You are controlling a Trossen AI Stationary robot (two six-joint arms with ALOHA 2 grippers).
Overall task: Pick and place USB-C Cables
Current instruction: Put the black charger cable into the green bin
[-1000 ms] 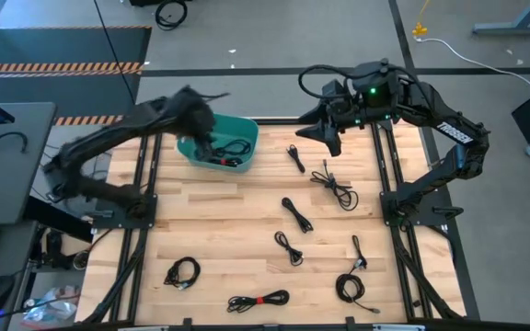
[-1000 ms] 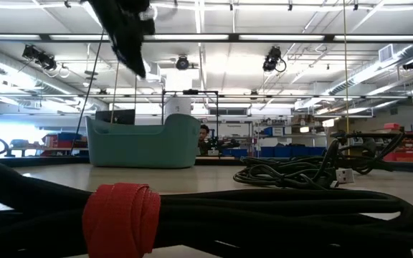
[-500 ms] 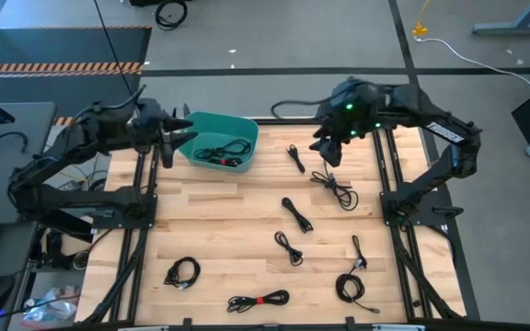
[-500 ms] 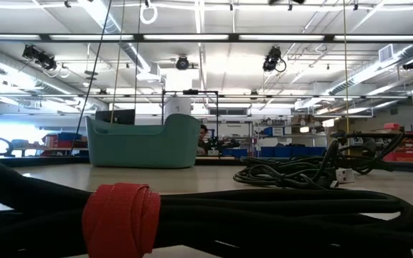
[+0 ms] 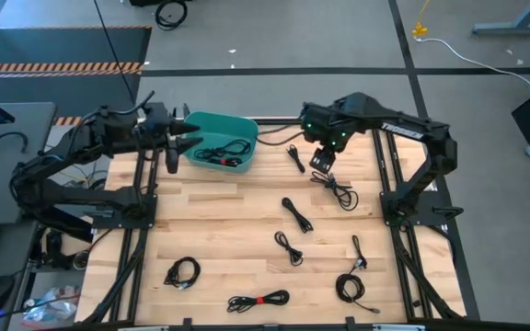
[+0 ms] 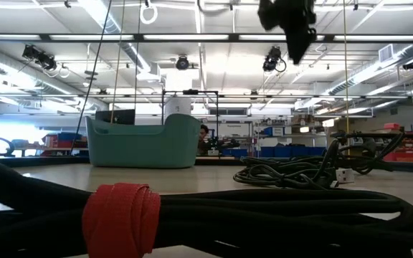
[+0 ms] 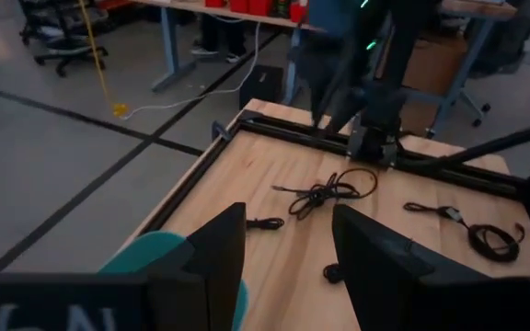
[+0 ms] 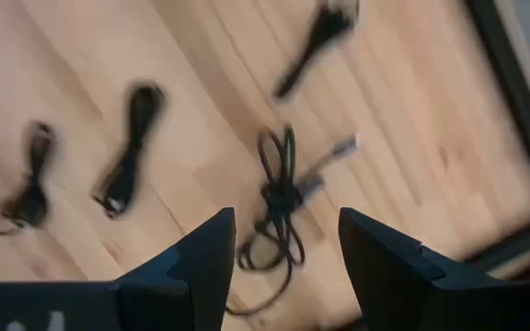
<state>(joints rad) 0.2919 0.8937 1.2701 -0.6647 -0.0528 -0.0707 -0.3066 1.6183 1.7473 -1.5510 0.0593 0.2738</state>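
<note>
1. Right gripper (image 5: 321, 164): poised over the far right part of the table (image 5: 228, 221), directly above a loosely tangled cable (image 5: 337, 190). Its wrist view shows the two fingers (image 8: 201, 253) spread wide with nothing between them, the tangled cable (image 8: 282, 198) lying in the gap below. In the low view the gripper (image 6: 292, 36) hangs high, clear of the table top.

2. Left gripper (image 5: 175, 147): waits at the far left edge of the table, just beside the teal bin (image 5: 245, 133). Jaws stand open and empty in its wrist view.

3. Teal bin: at the far side of the table, left of centre. Holds at least one black cable coil (image 5: 224, 152).

4. USB-C Cables still on the table: a short one (image 5: 295, 157) far of centre, just left of the right gripper; one (image 5: 296, 214) at centre; one (image 5: 289, 247) nearer than that; a straight one (image 5: 358, 253) and a coil (image 5: 350, 288) at near right; a coil (image 5: 182, 272) at near left; one with a red tie (image 5: 259, 300) at the near edge.

5. Step in hand, as judged: the right arm is lining up a pick on the tangled cable; most of the sorting remains.

6. Next move calls for: descent with the fingers kept wide, closing across the thick knot of the bundle rather than a stray loop, then a lift and carry left to the bin.
</note>
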